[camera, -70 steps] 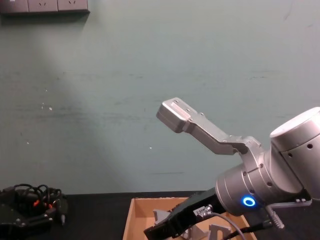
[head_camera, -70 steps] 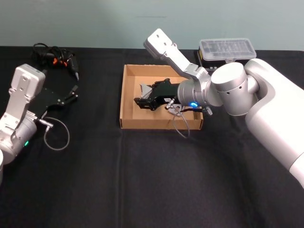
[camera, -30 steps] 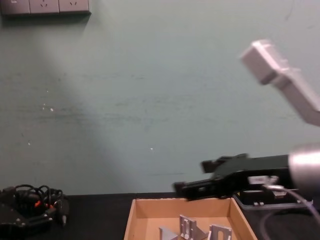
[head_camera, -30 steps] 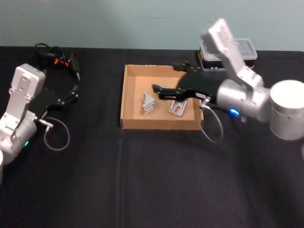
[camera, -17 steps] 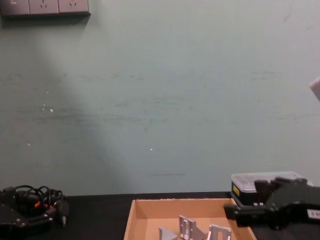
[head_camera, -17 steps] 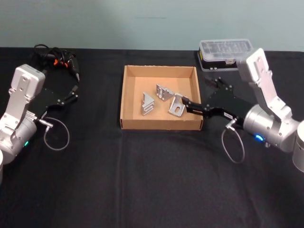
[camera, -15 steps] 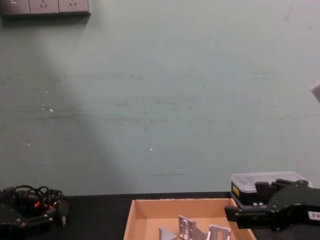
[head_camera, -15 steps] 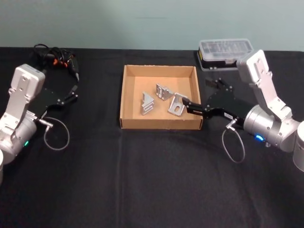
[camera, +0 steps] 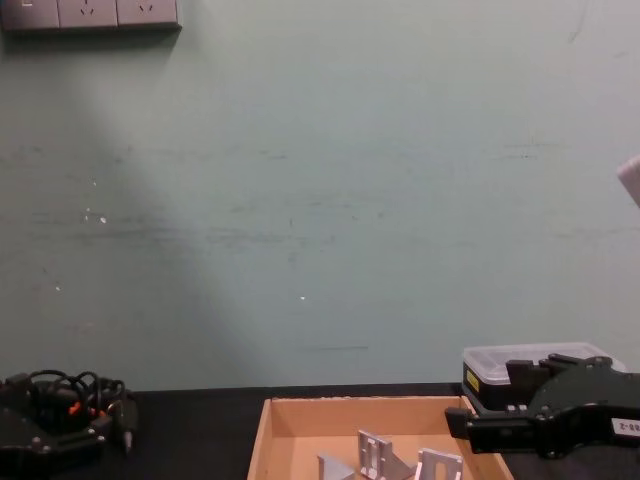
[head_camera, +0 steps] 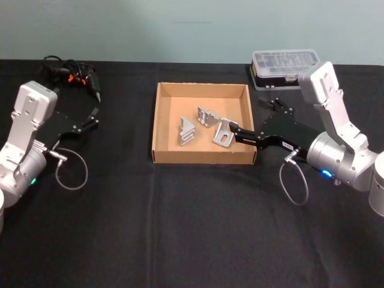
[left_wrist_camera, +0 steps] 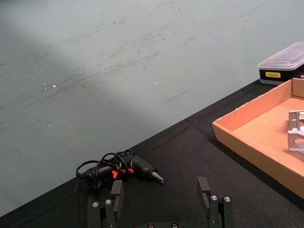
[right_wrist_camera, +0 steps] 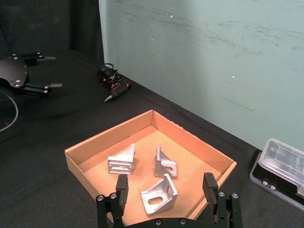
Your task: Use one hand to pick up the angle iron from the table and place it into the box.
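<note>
I read the job as finished: three angle irons lay inside the box at the centre of the head view, none on the table. My right gripper, right of centre beside the box's right wall, had its fingers spread and empty, presumably because it had nothing left to carry. My left gripper sat parked at the left edge, fingers spread, near a tangle of cables in the upper left. The right wrist view gave me all three brackets plainly; the chest view caught just their tops along its bottom edge, plus the clear-lidded case.
</note>
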